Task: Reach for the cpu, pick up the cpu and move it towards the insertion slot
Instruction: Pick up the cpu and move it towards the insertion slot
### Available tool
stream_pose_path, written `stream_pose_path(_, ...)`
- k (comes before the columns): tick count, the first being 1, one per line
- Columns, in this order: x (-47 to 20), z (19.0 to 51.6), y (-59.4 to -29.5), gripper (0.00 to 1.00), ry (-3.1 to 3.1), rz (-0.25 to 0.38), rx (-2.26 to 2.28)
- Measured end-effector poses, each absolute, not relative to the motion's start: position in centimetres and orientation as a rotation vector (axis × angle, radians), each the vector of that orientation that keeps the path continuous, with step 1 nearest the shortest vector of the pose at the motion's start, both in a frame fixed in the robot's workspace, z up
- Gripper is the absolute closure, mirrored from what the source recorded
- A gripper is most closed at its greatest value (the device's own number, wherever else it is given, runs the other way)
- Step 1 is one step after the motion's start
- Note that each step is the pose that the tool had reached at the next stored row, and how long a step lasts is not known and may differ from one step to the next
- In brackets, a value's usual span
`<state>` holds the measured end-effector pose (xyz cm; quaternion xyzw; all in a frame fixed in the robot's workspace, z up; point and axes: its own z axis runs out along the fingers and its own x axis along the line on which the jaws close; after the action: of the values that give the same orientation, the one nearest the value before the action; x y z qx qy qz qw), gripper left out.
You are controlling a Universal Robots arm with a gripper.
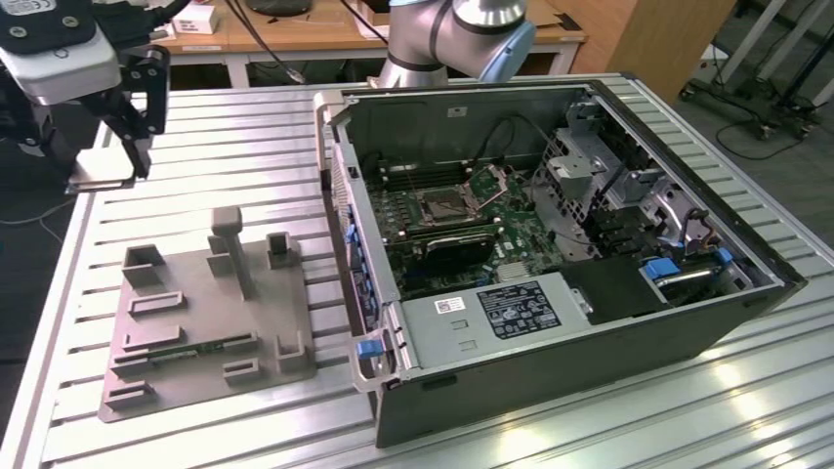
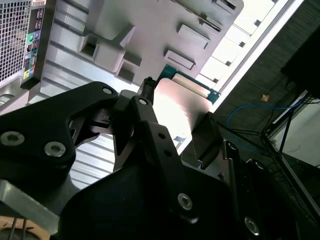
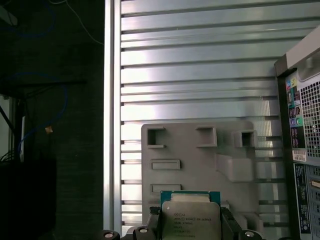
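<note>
Clamping the cpu [image 3: 190, 212] by opposite edges, the gripper [image 3: 189, 227] holds it over the desk [image 3: 200, 75] — likely a light, stiff chip, fragile underneath, best taken by its edges.

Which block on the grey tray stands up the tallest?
The post near the middle of the grey tray. It rises well above the stubby blocks on both sides of it.

The cpu [image 3: 190, 218], a flat square chip with a silvery face and green board edge, is held in the air. It is well apart from the insertion slot [image 1: 450, 204], a silver-framed, dark-centred socket on the motherboard [image 1: 519, 227].
</note>
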<state>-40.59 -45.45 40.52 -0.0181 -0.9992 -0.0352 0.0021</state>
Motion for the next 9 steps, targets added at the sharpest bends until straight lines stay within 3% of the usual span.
stream_pose_path(9, -39.60, 40.52, -45.45, 0.46, -3.135, -0.110, -0.057)
